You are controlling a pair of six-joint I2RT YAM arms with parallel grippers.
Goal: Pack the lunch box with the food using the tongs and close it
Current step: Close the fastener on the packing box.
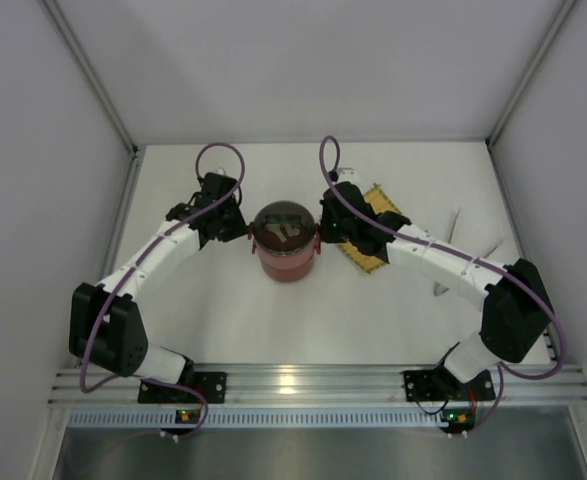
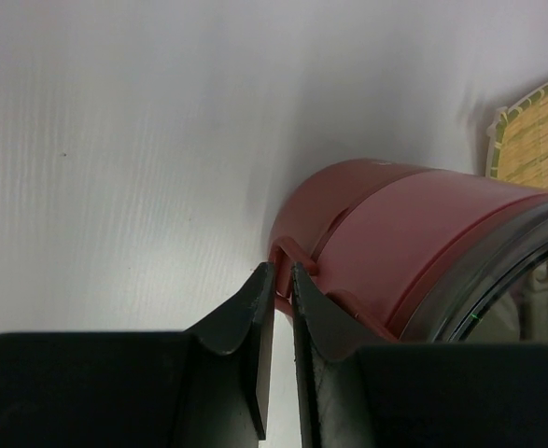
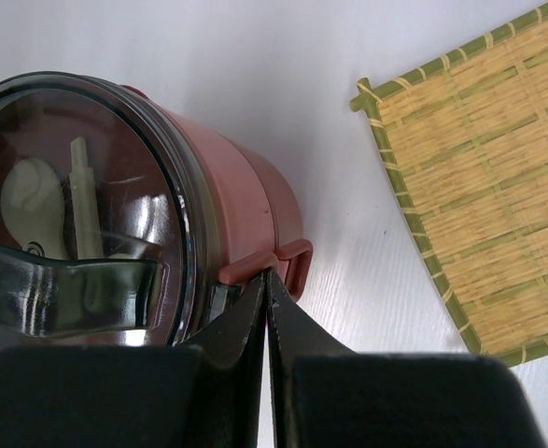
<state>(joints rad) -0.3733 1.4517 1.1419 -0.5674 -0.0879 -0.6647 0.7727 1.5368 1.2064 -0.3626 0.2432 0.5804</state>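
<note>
Standing at centre of the top view: box, two maroon tiers stacked, on the table. Top: glossy and dark-rimmed, with pale cutlery visible inside, a spoon beside a stick-like handle. A clear cover lies over it, and no maroon lid shows. Left gripper: at the box's left side, fingers nearly together, clamped on the box by its left handle. Right gripper: at the box's right side, fingers pressed together with no gap, tips touching the right handle, nothing seen between them. Tongs: lying on the table at the right of the top view, well apart from both grippers, partly hidden by the right arm. Mat: right of the box, its visible part bare. Progress, as judged: packing looks done, tongs set down, tiers joined. Closing appears to be in hand, with securing the top left to do.
</note>
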